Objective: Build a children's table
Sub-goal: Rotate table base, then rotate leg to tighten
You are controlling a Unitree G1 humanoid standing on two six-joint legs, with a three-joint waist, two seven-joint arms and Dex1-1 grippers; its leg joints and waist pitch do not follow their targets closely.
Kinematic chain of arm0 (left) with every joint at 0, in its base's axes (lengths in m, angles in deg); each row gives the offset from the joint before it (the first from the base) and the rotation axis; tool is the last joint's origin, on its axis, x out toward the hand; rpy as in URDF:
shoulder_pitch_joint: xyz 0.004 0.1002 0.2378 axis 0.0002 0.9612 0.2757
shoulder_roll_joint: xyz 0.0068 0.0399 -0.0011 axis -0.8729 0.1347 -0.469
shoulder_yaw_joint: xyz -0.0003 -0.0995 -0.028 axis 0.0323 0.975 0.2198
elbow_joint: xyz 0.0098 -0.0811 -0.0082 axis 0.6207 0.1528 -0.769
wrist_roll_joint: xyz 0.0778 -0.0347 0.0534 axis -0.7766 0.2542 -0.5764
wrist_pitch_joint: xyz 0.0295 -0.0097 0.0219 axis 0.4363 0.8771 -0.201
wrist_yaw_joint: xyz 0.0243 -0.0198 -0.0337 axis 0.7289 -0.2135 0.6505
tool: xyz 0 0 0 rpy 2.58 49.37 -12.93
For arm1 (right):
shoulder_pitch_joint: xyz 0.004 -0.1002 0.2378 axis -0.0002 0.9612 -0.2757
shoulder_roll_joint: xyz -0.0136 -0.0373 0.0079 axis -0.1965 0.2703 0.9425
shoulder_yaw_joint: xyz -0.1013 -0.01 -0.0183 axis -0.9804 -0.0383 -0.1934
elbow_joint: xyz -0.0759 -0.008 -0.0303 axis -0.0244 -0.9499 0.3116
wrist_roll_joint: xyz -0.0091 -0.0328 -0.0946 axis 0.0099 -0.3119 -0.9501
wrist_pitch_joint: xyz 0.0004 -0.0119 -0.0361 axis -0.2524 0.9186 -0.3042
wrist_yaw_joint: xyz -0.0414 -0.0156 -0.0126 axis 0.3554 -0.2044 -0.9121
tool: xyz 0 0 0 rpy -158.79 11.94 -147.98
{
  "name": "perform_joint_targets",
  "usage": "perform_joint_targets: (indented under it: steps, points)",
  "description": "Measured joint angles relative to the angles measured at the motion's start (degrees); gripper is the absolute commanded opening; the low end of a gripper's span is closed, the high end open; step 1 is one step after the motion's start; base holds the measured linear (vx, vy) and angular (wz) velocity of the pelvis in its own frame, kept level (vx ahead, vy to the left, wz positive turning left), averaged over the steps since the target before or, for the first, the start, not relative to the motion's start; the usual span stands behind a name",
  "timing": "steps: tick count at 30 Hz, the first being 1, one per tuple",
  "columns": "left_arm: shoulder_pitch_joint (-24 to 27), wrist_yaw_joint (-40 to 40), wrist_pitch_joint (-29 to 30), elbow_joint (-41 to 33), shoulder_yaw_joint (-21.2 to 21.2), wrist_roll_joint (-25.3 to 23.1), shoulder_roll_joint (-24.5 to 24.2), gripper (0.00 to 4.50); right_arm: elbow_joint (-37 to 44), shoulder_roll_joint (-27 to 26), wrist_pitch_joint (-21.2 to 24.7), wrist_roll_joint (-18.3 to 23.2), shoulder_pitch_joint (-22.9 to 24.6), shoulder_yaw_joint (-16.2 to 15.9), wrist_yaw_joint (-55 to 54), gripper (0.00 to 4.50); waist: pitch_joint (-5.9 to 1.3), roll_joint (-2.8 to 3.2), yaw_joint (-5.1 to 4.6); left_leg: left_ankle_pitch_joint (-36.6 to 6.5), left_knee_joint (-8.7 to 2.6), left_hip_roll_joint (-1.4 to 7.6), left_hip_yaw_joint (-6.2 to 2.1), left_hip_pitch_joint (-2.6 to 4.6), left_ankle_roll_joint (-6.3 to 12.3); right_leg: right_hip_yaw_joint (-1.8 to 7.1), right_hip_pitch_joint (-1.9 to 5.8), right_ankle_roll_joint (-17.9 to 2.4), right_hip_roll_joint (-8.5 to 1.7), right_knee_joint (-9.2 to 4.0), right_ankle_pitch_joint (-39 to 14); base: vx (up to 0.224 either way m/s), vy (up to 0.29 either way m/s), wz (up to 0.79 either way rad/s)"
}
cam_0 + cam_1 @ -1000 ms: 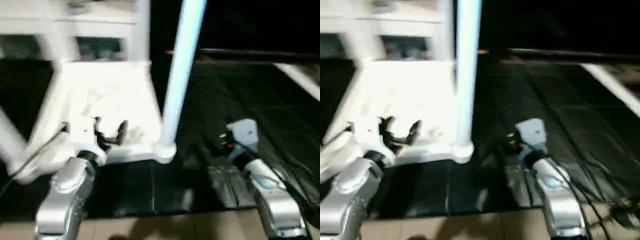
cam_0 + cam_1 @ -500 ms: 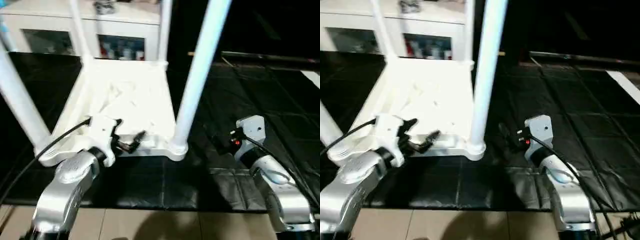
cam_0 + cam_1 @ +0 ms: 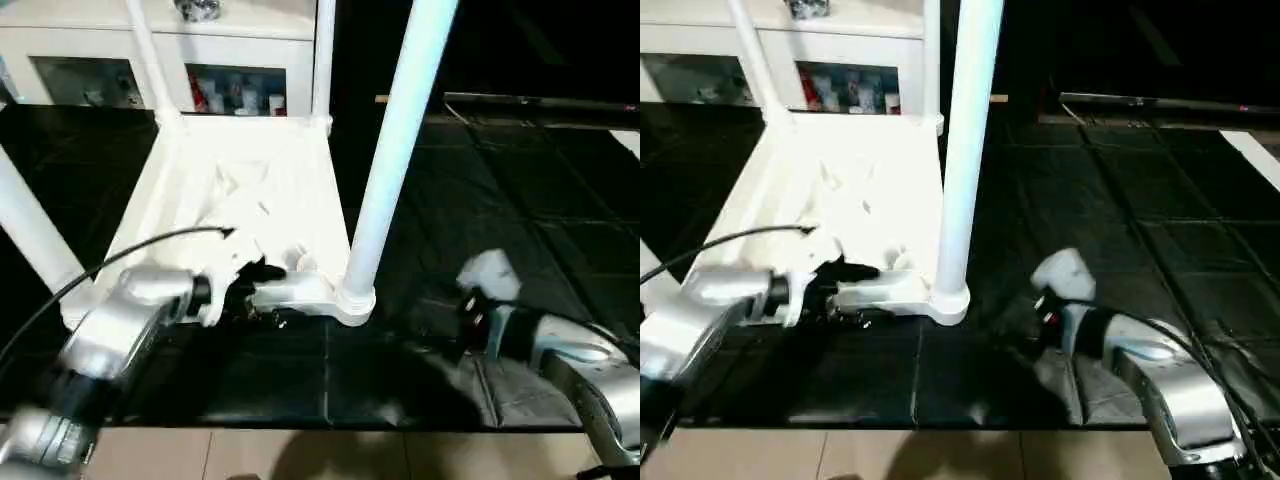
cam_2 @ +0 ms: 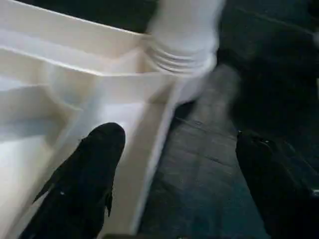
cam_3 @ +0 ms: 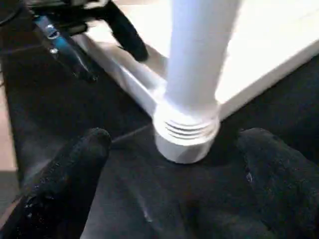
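Children's table [image 3: 250,190] lies upside down on black quilted matting [image 3: 480,200], glossy white plastic with a ribbed underside, round tapered legs standing up from corner sockets. I see the left tool [image 4: 174,169] released, fingers spread astride the near rim: one black finger [image 4: 89,174] over the ribs, the other over the matting. The right tool [image 5: 174,184] is also spread wide, the ridged collar of the near leg [image 5: 187,124] just ahead between its fingers; both wrist views show such threads. The head view adds a glass-fronted cabinet [image 3: 150,60] beyond.

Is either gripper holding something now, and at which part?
Nothing is held. The left gripper straddles the near rim of the upturned white plastic table, jaws open. The right gripper, open, faces a leg's base.
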Motion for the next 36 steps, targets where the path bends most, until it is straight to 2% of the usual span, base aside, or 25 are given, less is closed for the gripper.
perform_joint_targets:
  steps: [3,4,8,11,14,18,20,24,27,29,31,36]
  points:
    - [-2.39,-1.71,-1.83,4.94,-1.96,-2.14,1.97,3.65,-0.18,-0.04,-0.19,-0.16,-0.12,-0.49,0.36,4.5,-0.03,0.24,0.06,-0.13,0.0,0.0,0.01,0.09,-0.31,0.01,0.04,0.13,0.0,-0.01,-0.02,0.0,0.0,0.0]
    - [-3.51,-1.48,-2.92,7.77,-2.64,-3.35,3.25,3.43,-0.17,-0.04,-0.18,-0.16,-0.16,-0.78,0.39,4.5,-0.03,0.29,0.16,-0.11,0.0,0.0,0.0,0.09,-0.33,-0.01,0.02,0.13,0.0,0.0,-0.01,0.0,0.0,0.0]
    - [-5.94,-0.57,-4.64,13.37,-3.12,-4.88,5.56,3.21,-0.1,0.11,0.09,-0.11,-0.18,-1.37,1.0,4.5,-0.03,0.37,0.44,-0.1,0.0,0.04,0.0,-0.08,-0.3,-0.05,-0.01,-0.1,0.0,0.0,0.12,0.0,0.0,0.0]
    - [-9.78,0.54,-6.28,18.12,-3.14,-5.77,7.66,2.99,0.24,0.73,0.71,-0.08,-0.09,-1.52,1.65,4.5,-0.07,0.58,1.22,0.0,0.0,0.04,0.0,-0.18,-0.1,-0.09,-0.04,-0.12,0.0,-0.12,0.16,0.0,0.0,0.0]
    - [-12.7,0.83,-8.58,23.09,-3.05,-6.98,9.39,2.59,0.42,1.01,0.92,-0.02,-0.07,-1.59,2.01,4.5,-0.19,1.05,1.64,0.02,0.01,0.04,0.0,-0.22,0.01,-0.09,-0.05,-0.11,-0.01,-0.16,0.17,0.0,0.0,0.0]
    - [-13.98,-0.21,-11.25,27.69,-3.09,-7.72,10.99,2.49,1.32,1.76,1.65,0.45,0.49,-1.58,2.48,4.5,-0.21,1.51,1.75,0.0,0.0,0.06,0.0,-0.35,0.02,-0.11,-0.15,-0.09,0.0,-0.15,0.14,0.0,0.0,0.0]
    - [-14.09,-0.73,-12.54,29.16,-3.14,-8.34,11.03,2.15,2.37,2.22,1.97,0.74,0.62,-1.58,2.84,4.5,-0.25,1.62,1.72,0.01,0.0,0.07,0.0,-0.35,0.02,-0.13,-0.16,-0.09,-0.01,-0.14,0.14,0.0,0.0,0.0]
    - [-14.49,-2.52,-14.39,30.56,-3.73,-8.92,11.03,2.05,2.53,2.37,2.13,0.74,0.85,-1.59,2.87,4.5,-0.32,1.74,1.79,0.01,0.0,0.07,0.0,-0.35,0.01,-0.13,-0.15,-0.06,0.0,-0.17,0.14,0.0,0.0,0.0]
    - [-14.7,-3.32,-15.2,31.68,-3.72,-9.73,11.07,1.66,2.53,2.37,2.15,0.73,0.84,-1.6,2.88,4.5,-0.41,1.88,1.83,0.01,0.0,0.06,0.0,-0.35,0.01,-0.13,-0.15,-0.01,-0.01,-0.17,0.11,0.0,0.0,0.0]
    - [-15.22,-3.64,-15.76,32.9,-3.72,-9.98,11.28,1.66,2.52,2.37,2.14,0.73,0.84,-1.6,2.87,4.5,-0.43,1.91,1.88,0.01,0.0,0.07,0.0,-0.35,0.01,-0.14,-0.15,0.07,0.0,-0.17,0.06,0.0,0.0,0.0]
    - [-15.77,-3.78,-16.5,33.52,-3.71,-10.45,11.35,1.31,2.52,2.37,2.14,0.71,0.85,-1.73,2.87,4.5,-0.43,1.91,1.93,0.01,0.0,0.07,0.0,-0.35,0.02,-0.14,-0.15,0.11,0.0,-0.17,0.04,0.0,0.0,0.0]
    - [-15.93,-4.15,-17.55,34.64,-3.65,-10.89,12.01,1.15,2.36,2.36,1.91,0.38,0.84,-2.66,2.87,4.5,-0.43,1.92,1.99,0.02,0.0,0.07,0.0,-0.35,0.0,-0.15,-0.15,0.13,-0.01,-0.17,0.03,0.0,0.0,0.0]
